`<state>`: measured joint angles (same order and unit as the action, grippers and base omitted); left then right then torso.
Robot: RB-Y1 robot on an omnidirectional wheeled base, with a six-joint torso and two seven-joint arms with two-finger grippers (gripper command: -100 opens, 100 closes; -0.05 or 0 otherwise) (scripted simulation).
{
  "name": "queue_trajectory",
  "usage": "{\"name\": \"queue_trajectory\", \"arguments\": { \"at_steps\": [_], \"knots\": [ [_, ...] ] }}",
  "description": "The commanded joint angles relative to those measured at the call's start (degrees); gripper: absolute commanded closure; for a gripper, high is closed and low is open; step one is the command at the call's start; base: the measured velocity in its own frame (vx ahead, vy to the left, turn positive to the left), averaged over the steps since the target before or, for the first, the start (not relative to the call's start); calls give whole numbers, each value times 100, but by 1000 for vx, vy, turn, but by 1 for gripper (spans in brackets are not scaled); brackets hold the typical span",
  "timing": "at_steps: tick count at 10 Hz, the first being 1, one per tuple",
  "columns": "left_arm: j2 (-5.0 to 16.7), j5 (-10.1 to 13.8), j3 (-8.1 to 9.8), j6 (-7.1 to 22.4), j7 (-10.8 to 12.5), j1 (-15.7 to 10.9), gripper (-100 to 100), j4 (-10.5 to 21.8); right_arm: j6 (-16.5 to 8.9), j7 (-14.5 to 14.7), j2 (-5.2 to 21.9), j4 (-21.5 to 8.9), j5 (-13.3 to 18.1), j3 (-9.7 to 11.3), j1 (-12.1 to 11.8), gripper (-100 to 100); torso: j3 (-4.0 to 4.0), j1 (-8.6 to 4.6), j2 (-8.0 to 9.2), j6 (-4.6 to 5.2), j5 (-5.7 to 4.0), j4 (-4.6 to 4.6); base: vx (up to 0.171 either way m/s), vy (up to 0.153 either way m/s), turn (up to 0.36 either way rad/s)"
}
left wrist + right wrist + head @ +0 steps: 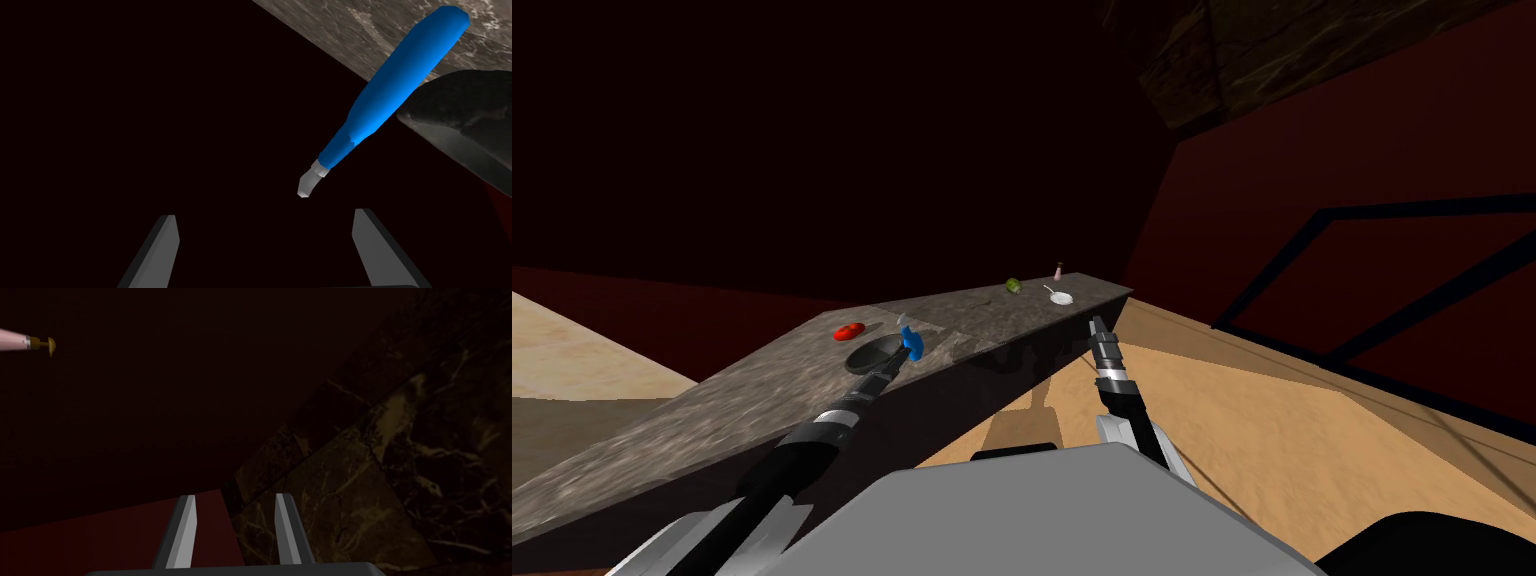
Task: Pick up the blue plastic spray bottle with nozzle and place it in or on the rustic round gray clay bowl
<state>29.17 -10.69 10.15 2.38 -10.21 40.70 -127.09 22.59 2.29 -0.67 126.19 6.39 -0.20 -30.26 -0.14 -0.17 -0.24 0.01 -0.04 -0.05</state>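
The blue spray bottle (pixel 395 85) with a grey nozzle (pixel 310 182) lies slanted just ahead of my left gripper (pixel 265 220), nozzle toward the fingers, its body beside the dark grey bowl (pixel 460 115). The gripper is open and holds nothing. In the head view the blue bottle (pixel 912 342) sits at the rim of the round bowl (pixel 870 355) on the stone counter (pixel 712 410), with my left gripper (pixel 897 360) right by it. I cannot tell if bottle and bowl touch. My right gripper (pixel 1097 325) hangs off the counter's front edge, fingers (pixel 186 528) narrowly apart and empty.
A red object (pixel 849 331) lies on the counter just beyond the bowl. Farther along stand a green object (pixel 1013 286), a small white pan (pixel 1060 297) and a pink bottle (pixel 1059 271). Tan floor lies to the right of the counter.
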Motion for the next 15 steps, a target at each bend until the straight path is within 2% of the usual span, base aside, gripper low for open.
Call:
{"name": "queue_trajectory", "arguments": {
  "at_steps": [1, 4, 5, 10, 15],
  "knots": [
    [106, -15, 28, 186, -13, 60, -100, -21, 0, 0, 0, 0, 0, 0, 0, 0, 0, 0, 0, 0, 0, 0, 47, -36, 1],
    [640, -79, 99, 711, -65, 143, -100, 148, 0, 0, 0, 0, 0, 0, 0, 0, -1, 8, -2, 0, 1, 0, 70, -32, -8],
    [640, -79, 99, 717, -65, 143, -100, 148, 0, 0, 0, 0, 0, 0, 0, 0, -6, 5, -10, 0, 1, -2, 74, -30, 0],
    [1465, -156, 136, 1506, -135, 201, -100, 444, 0, 0, 1, 0, 0, -1, -1, 0, -13, 15, -22, 1, 3, -5, 100, -21, -11],
    [2133, -209, 144, 2114, -182, 227, -100, 689, 0, 0, 1, 0, 0, -1, -1, 0, -10, 16, -16, 0, 3, -4, 101, -15, -11]
  ]
}}
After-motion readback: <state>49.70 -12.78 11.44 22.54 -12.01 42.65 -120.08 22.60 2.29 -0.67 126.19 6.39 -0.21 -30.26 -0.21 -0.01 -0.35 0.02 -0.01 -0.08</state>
